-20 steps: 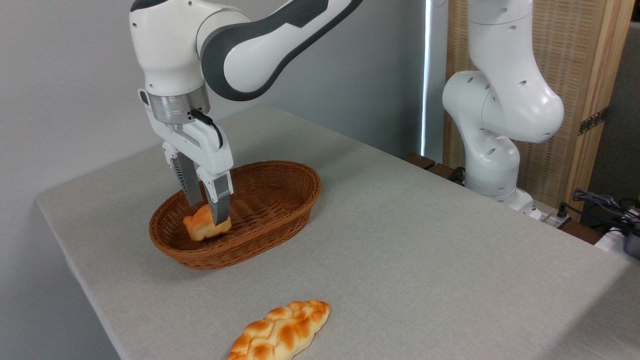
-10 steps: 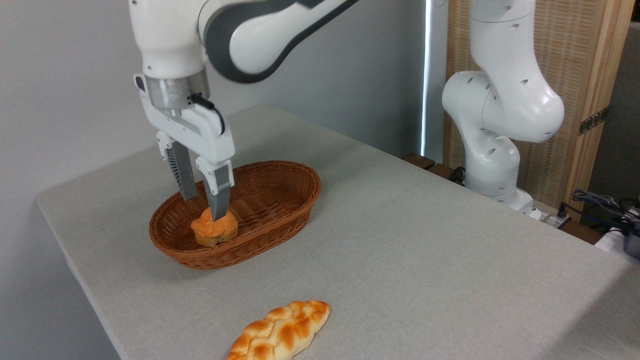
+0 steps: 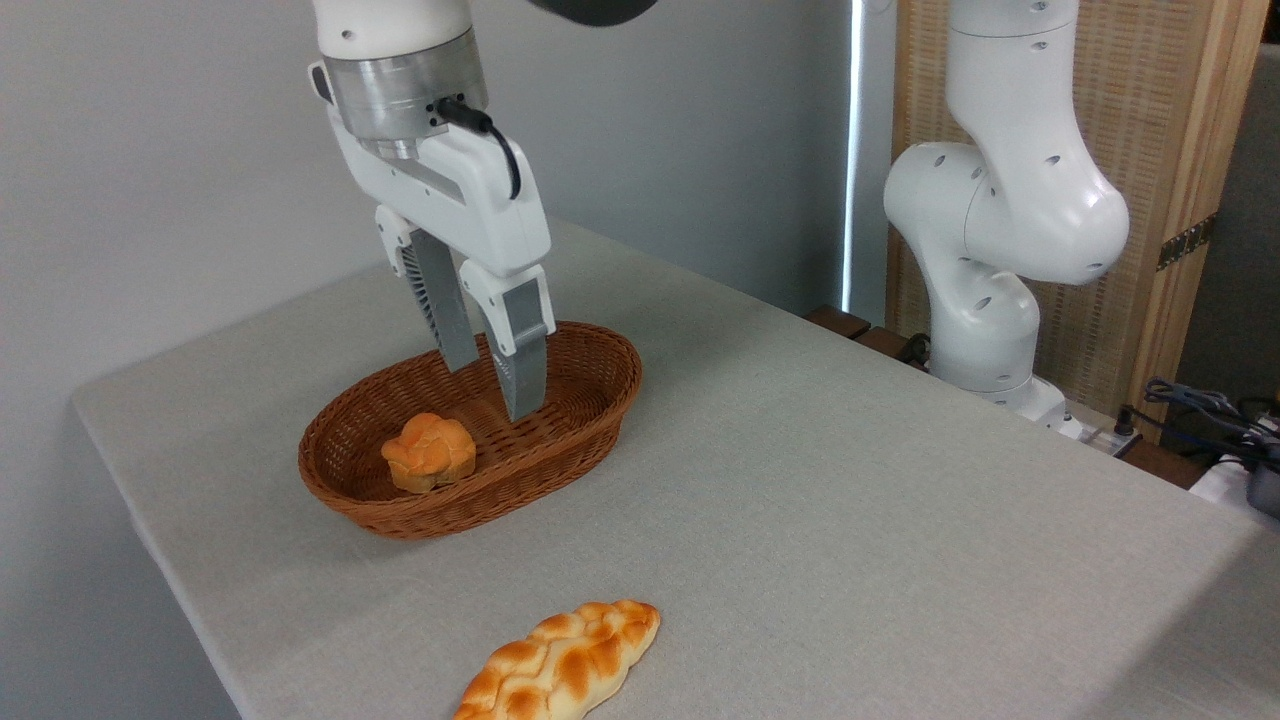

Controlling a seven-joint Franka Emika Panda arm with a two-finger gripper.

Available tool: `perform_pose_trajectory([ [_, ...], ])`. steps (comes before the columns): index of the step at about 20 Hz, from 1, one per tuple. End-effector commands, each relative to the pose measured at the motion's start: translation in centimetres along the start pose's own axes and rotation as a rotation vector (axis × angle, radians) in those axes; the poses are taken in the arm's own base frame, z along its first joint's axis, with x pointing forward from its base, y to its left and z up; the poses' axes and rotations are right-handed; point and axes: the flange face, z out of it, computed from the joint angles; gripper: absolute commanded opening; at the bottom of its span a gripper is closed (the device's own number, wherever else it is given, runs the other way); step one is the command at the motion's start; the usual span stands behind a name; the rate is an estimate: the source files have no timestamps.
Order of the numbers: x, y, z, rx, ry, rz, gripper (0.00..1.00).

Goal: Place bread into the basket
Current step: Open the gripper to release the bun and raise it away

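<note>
Two breads show on the grey table (image 3: 800,480): the small knotted bread (image 3: 429,453), orange-golden with paler cracks, and a long braided loaf (image 3: 560,665) near the front edge, well apart from everything else. The bread lies inside the basket (image 3: 560,440), towards its left end, resting on the woven floor close to the near wall. The basket is an oval of brown wicker with shallow flared sides, standing flat on the table near the left rear corner.

The gripper (image 3: 492,388) hangs above the basket's middle, to the right of the bread and clear of it. Its two grey fingers (image 3: 523,360) point downward with a plain gap between them and nothing held in that gap; the jaws stand apart and empty. From this view the fingertips appear in front of the basket's inner far wall, and whether they dip below the rim cannot be told for certain. A black cable (image 3: 490,135) runs from the silver wrist ring down the white gripper body.

The arm's white base column (image 3: 990,250) rises at the right rear of the table, in front of a woven wooden-framed screen (image 3: 1160,150). Some dark cables (image 3: 1200,405) lie at the far right edge.

No brand mark, label or writing can be read on the arm, the basket, the breads or the surroundings.
</note>
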Motion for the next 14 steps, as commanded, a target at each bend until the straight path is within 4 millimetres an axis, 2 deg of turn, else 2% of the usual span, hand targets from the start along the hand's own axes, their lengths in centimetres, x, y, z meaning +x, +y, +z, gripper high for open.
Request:
perform_pose_trajectory([
  [1,-0.5,0.3,-1.3,-0.01,-0.001,0.024,1.0],
  [2,-0.9,0.5,-2.4,0.004,0.013,0.024,1.0],
  [4,-1.3,0.8,-2.9,0.016,0.025,0.021,1.0],
  [9,-2.5,1.8,-2.1,0.033,0.037,0.033,1.0],
  [14,-2.6,1.7,-2.0,0.031,0.035,0.03,1.0],
])
